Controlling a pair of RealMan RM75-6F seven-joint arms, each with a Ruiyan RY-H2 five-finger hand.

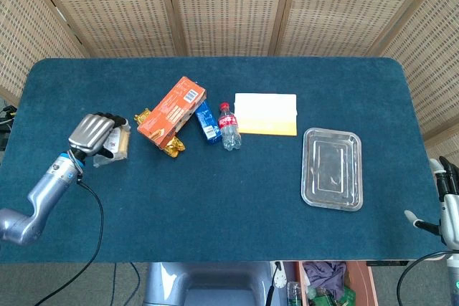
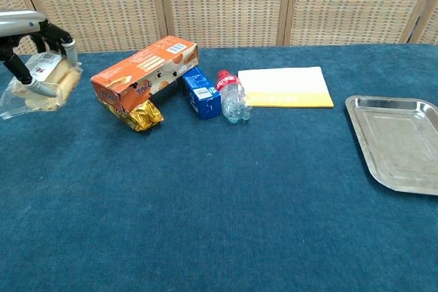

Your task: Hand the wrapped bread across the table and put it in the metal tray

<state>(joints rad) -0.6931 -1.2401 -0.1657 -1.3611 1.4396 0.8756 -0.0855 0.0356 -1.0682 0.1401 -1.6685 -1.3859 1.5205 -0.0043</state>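
My left hand [image 1: 92, 133] [image 2: 31, 35] grips the wrapped bread [image 1: 117, 145] [image 2: 46, 85], a clear packet with pale bread inside, and holds it lifted above the table's left side. The metal tray [image 1: 332, 168] [image 2: 397, 141] lies empty on the right side of the blue table. My right hand [image 1: 447, 198] sits at the table's right front corner with its fingers straight and apart, holding nothing; the chest view does not show it.
Between bread and tray lie an orange box [image 1: 172, 110], a gold foil packet [image 1: 171, 146], a small blue carton [image 1: 208, 122], a red-capped bottle [image 1: 229, 127] on its side and a yellow-white pad [image 1: 266, 114]. A black cable [image 1: 92, 228] trails from the left arm.
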